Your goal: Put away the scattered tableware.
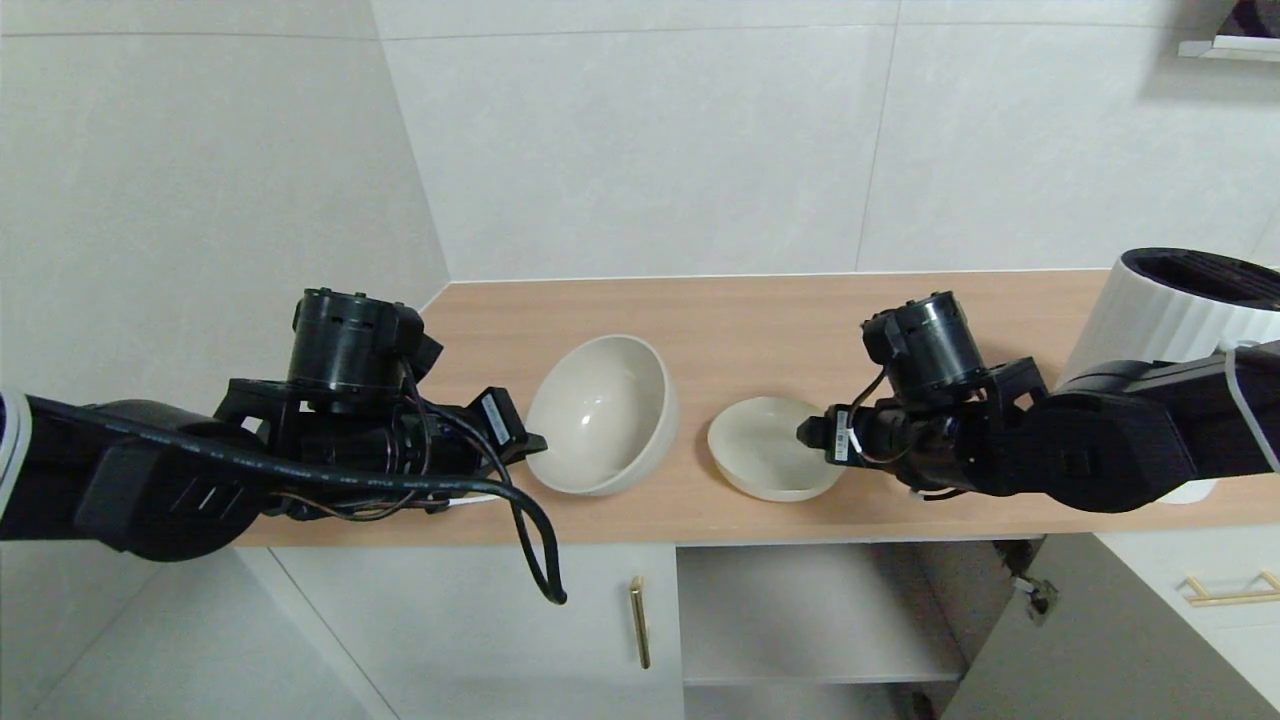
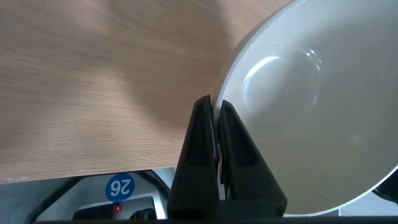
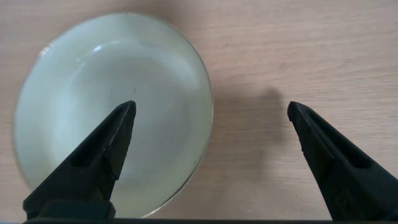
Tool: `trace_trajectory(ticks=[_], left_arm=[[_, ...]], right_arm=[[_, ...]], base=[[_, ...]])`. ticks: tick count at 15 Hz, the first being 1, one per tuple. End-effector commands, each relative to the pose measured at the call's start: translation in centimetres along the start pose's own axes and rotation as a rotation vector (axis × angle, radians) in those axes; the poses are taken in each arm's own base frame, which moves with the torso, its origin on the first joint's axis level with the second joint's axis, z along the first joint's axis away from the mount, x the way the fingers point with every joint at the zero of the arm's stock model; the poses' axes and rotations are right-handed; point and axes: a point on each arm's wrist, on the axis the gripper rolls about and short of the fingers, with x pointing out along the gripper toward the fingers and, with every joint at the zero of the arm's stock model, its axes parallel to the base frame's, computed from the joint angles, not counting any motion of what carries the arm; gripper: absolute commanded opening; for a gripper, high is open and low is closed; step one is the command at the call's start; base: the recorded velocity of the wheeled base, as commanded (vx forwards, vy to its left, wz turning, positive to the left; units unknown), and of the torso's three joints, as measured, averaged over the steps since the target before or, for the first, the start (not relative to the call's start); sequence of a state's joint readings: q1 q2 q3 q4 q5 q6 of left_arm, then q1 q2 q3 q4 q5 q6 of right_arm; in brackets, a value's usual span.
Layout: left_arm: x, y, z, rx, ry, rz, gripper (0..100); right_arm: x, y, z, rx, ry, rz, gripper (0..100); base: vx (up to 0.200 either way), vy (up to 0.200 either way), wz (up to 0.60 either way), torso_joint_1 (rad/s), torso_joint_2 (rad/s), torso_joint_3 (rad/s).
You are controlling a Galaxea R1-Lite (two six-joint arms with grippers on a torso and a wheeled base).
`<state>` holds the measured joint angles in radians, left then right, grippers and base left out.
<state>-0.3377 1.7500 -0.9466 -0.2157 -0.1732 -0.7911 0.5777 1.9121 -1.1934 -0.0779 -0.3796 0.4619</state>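
A large cream bowl [image 1: 600, 415] [image 2: 311, 106] is tipped up on its side on the wooden counter [image 1: 760, 320], its opening facing up and to the left. My left gripper [image 1: 535, 445] [image 2: 216, 109] is shut on this bowl's near left rim. To its right a smaller, shallow cream bowl [image 1: 765, 445] [image 3: 106, 106] rests flat. My right gripper [image 1: 810, 432] [image 3: 211, 109] hangs open at that bowl's right rim, one finger over the inside and the other over the bare counter.
A white ribbed cylinder [image 1: 1180, 310] stands at the counter's right end, behind my right arm. Below the counter are a shut cabinet door with a brass handle [image 1: 640, 620], an open shelf compartment [image 1: 810, 610] and an opened door [image 1: 1100, 640]. Tiled walls close the back and left.
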Motion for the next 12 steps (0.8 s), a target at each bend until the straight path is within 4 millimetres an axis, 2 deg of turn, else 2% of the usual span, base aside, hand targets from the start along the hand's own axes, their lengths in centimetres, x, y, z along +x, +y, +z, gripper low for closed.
trace_trajectory(ticks=[1, 7, 8, 12], left_arm=[[-0.09, -0.04, 0.03, 0.0, -0.002, -0.002, 0], [-0.05, -0.14, -0.14, 0.0, 0.003, -0.004, 0], [-0.04, -0.24, -0.18, 0.002, 0.004, -0.007, 0], [-0.08, -0.23, -0.19, 0.002, 0.004, -0.007, 0]], right_arm=[[0.61, 0.08, -0.45, -0.007, 0.016, -0.007, 100], [1.1, 0.11, -0.81, -0.015, 0.028, -0.014, 100], [1.15, 0.12, -0.85, -0.015, 0.03, -0.014, 0], [0.95, 0.1, -0.72, -0.012, 0.027, -0.01, 0]], base=[[0.0, 0.0, 0.0, 0.0, 0.0, 0.0], [0.0, 0.0, 0.0, 0.0, 0.0, 0.0], [0.0, 0.0, 0.0, 0.0, 0.0, 0.0], [0.0, 0.0, 0.0, 0.0, 0.0, 0.0]])
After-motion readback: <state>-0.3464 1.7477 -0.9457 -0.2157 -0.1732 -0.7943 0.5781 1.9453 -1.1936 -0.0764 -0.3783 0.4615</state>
